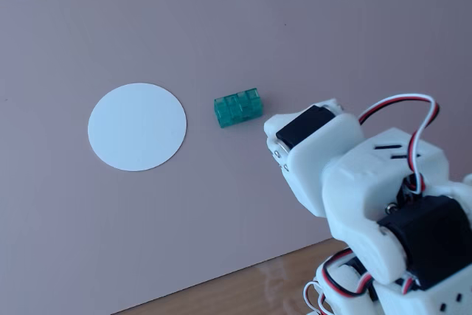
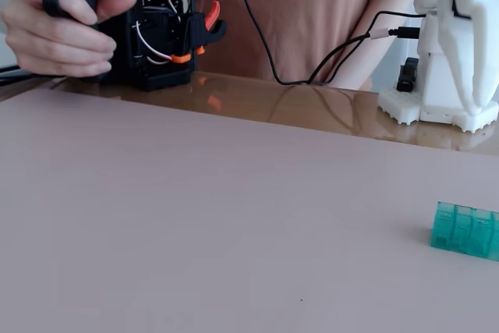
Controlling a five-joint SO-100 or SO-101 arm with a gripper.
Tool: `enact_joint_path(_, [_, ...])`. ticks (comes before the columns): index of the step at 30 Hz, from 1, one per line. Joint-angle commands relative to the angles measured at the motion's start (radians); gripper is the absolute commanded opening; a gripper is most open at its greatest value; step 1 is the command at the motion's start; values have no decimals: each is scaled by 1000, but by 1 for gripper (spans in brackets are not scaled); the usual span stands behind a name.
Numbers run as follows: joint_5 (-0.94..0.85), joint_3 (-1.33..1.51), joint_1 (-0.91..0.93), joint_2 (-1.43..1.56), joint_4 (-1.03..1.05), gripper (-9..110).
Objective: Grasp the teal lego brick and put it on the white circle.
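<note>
A: How many pieces?
B: One teal lego brick [image 1: 238, 108] on the table [image 1: 295, 42], just right of one white circle [image 1: 137, 126], apart.
A: The pincer?
B: Shut; empty.

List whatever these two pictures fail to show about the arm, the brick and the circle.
- Gripper: not in the low fixed view; the top-right edge cuts it off.
- White circle: outside the frame in the low fixed view.
- Teal brick: its right end cut by the picture edge there.
</note>
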Motion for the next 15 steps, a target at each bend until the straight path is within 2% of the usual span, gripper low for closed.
enact_joint_path(1, [2,-86,15,-112,-51,0])
enact_joint_path(15, [123,-477,61,-854,-204,0])
